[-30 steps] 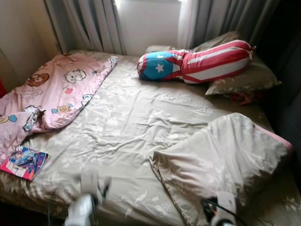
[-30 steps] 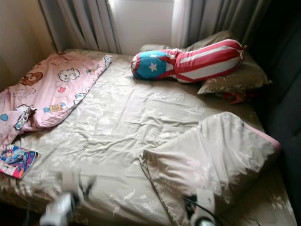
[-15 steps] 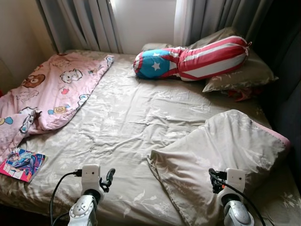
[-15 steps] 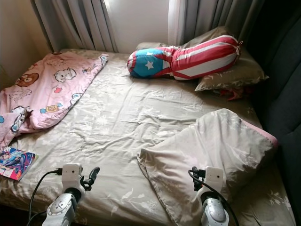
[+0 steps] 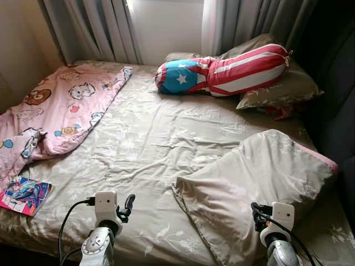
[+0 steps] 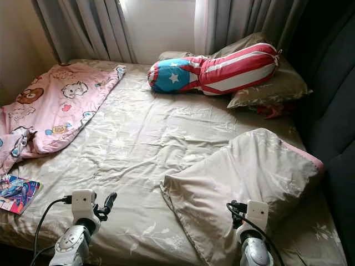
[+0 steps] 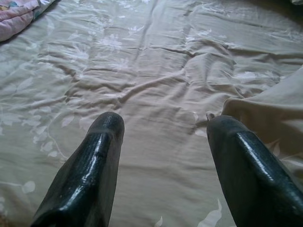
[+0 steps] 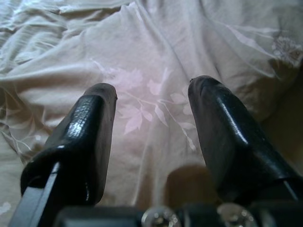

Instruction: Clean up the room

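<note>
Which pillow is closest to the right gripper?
The loose beige floral pillow at the bed's near right corner; the right gripper hovers open over its near edge. The striped star bolster and beige pillow beneath it lie by the curtains.

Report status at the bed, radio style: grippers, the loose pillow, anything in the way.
Left gripper open, over bare sheet. Right gripper open, over pillow, empty. Pillow lies askew at the bed's near right corner. Nothing in the way.

One bed [image 5: 144,144]; one pink blanket [image 5: 61,111]; one striped bolster [image 5: 227,72]; three tan pillows [image 5: 260,183]; one comic book [image 5: 23,195].
</note>
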`<state>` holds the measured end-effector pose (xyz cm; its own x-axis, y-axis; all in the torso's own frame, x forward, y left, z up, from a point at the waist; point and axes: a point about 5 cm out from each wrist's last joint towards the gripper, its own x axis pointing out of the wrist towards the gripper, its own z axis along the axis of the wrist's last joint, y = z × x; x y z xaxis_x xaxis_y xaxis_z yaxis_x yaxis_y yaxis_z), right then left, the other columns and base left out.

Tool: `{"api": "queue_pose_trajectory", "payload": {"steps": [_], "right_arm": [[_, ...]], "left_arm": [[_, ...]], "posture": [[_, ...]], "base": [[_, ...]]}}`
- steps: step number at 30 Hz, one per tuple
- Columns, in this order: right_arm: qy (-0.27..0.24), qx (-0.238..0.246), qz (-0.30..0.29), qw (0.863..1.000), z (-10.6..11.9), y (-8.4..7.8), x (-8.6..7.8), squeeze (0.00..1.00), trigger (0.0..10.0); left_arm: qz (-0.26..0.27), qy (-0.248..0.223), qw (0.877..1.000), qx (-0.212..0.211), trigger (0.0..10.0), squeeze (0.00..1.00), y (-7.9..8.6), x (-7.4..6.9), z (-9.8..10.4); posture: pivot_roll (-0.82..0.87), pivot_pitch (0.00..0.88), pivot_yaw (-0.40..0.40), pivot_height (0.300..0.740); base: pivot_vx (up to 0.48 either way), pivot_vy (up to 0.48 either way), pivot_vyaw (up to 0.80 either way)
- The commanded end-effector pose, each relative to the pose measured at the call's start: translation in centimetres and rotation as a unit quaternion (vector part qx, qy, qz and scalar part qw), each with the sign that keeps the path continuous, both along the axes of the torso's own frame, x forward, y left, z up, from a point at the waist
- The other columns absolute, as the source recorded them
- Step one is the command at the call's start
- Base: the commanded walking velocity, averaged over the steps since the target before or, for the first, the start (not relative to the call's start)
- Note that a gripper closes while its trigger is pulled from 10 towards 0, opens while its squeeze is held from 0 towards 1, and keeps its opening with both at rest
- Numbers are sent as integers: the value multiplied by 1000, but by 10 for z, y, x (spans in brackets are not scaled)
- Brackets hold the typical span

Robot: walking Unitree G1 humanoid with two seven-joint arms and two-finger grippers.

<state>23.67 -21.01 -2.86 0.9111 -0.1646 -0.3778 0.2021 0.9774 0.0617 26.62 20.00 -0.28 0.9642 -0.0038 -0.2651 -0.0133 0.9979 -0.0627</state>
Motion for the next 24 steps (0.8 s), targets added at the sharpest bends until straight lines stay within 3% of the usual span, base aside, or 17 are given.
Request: {"api": "queue_pose_trajectory", "payload": {"steps": [1,21,24], "right_arm": [[12,4,-11,1000,-3,-3,-3,0,10000],[43,3,-30,999,-10,-5,-9,0,10000],[46,3,-31,998,-10,-5,-8,0,10000]], "left_arm": [[-8,5,1000,1,10000,0,0,2,1],[13,0,1000,-8,10000,0,7,8,6],[12,3,1000,-9,10000,0,7,9,6]], "posture": [[-61,0,-14,740],[-53,0,-15,740],[-53,0,-12,740]], "base": [[0,0,0],[281,0,0],[0,0,0]]}}
